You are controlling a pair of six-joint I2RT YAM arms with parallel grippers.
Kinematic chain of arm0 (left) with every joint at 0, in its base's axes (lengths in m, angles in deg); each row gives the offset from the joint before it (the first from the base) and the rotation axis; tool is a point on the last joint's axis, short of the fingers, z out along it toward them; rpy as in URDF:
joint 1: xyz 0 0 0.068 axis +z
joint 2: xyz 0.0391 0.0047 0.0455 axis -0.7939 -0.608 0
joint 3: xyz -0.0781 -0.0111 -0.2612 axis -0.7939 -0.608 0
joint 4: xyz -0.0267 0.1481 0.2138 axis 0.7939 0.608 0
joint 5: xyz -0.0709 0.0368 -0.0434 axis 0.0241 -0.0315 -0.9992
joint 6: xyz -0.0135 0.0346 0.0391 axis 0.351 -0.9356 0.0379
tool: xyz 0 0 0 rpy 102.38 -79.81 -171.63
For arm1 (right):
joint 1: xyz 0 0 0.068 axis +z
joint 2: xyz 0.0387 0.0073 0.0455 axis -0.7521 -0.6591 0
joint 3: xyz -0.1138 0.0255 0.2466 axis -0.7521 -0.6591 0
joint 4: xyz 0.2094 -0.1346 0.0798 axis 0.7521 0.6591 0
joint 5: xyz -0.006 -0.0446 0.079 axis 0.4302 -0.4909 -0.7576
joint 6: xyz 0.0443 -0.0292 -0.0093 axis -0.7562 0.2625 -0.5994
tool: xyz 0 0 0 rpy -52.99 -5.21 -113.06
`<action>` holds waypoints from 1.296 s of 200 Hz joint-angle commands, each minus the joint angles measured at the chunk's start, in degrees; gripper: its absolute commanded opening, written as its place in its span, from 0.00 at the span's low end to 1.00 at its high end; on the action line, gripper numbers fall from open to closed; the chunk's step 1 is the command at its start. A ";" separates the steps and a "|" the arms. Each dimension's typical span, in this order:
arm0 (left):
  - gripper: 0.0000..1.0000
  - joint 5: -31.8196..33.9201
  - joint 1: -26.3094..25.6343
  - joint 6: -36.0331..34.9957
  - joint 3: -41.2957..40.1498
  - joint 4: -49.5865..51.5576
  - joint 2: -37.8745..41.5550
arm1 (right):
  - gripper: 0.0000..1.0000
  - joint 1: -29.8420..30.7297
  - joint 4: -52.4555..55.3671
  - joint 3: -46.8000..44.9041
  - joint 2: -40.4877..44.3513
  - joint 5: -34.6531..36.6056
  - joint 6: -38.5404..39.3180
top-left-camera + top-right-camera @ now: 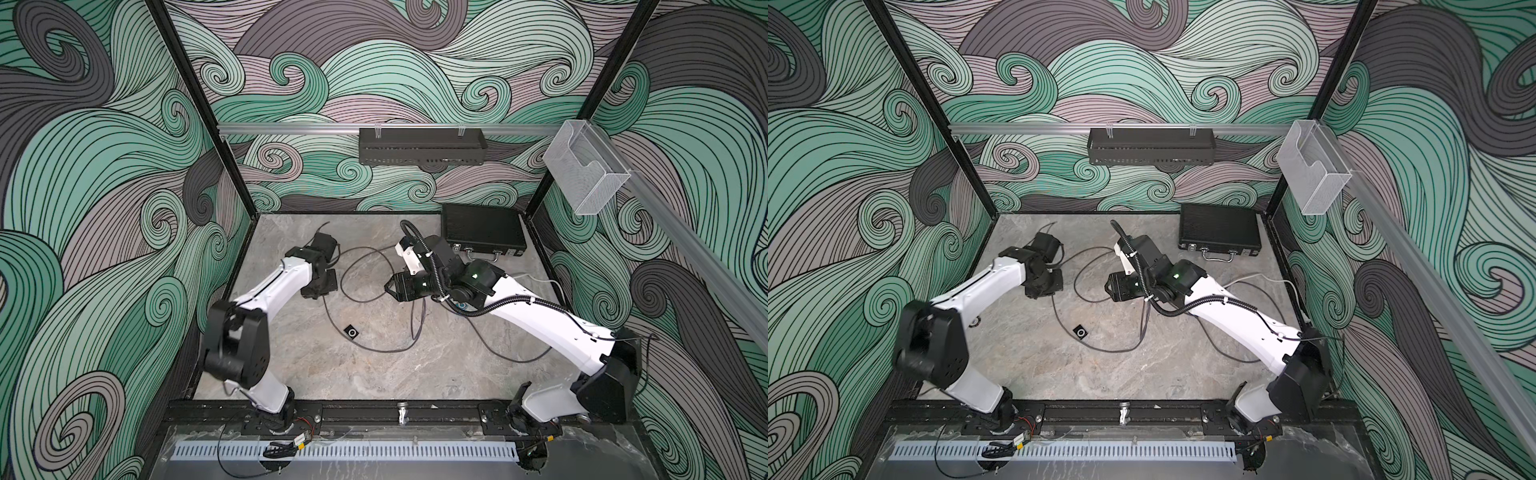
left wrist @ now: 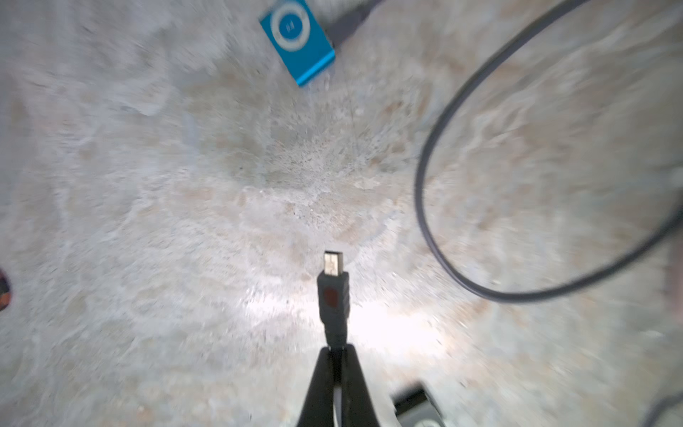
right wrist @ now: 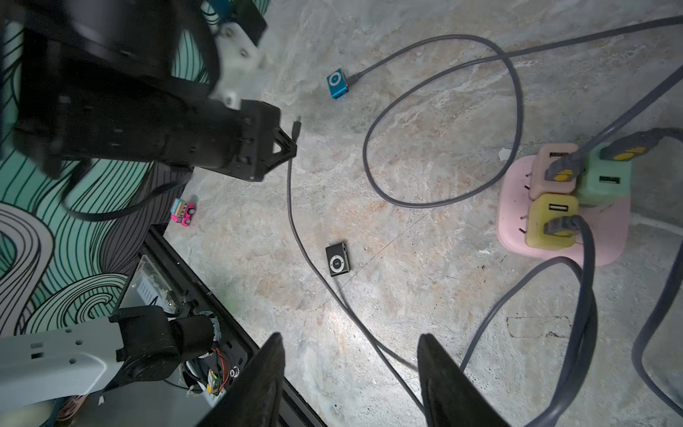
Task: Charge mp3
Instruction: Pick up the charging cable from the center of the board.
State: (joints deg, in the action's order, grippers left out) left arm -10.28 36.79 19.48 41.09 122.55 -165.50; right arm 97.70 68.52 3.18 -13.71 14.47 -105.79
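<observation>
The grey mini-USB plug (image 2: 333,292) is pinched by the left gripper (image 2: 335,355) but not yet inserted, the small black square mp3 player (image 3: 337,259) is found lying well apart from the pink power strip (image 3: 561,251), the right gripper (image 3: 350,335) is held spread and empty, and grey cable loops (image 3: 417,204) between them could be snagged.

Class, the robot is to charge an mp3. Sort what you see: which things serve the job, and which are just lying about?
Job: plug; cable; black mp3; blue mp3; charger strip.
Lying about: toy car; case; basket; clear bin.
</observation>
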 commanded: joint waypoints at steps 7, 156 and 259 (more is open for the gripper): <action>0.00 -8.39 -0.31 6.24 -0.28 8.90 12.75 | 0.59 2.44 -8.50 -0.95 0.78 -1.33 0.30; 0.00 -16.92 -8.27 22.02 -6.22 5.70 31.85 | 0.55 13.78 -31.26 -3.45 -12.44 -6.03 7.18; 0.38 -21.12 -8.08 7.33 4.36 4.35 32.37 | 0.00 10.23 -25.10 -10.23 -1.62 -19.79 17.52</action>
State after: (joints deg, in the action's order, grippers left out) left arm -28.94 27.78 34.97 39.32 126.74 -132.89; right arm 109.98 41.59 -4.84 -20.88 3.41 -92.42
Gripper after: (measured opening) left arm 0.373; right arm 0.051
